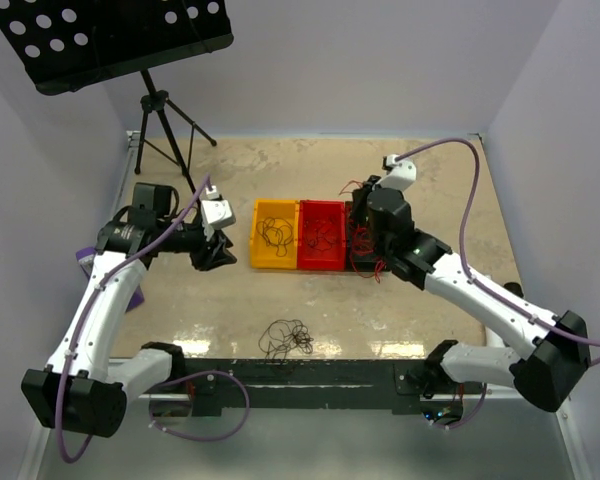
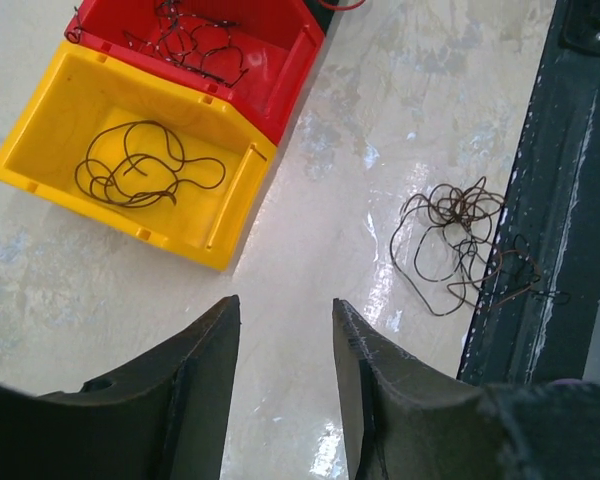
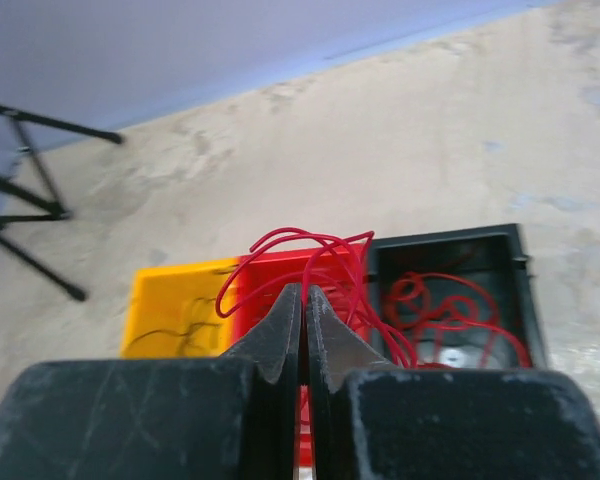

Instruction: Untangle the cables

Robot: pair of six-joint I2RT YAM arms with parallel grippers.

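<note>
Right gripper (image 3: 303,298) pinched on red cable (image 3: 310,236), loops trailing into black bin (image 3: 450,237) beyond. Left gripper (image 2: 285,335) part open, empty; dark tangle (image 2: 458,245) nearer it.

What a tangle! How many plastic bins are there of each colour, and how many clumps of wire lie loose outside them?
Yellow bin: 1
Red bin: 1
Black bin: 1
Loose dark cable clump outside the bins: 1
Total: 4
</note>
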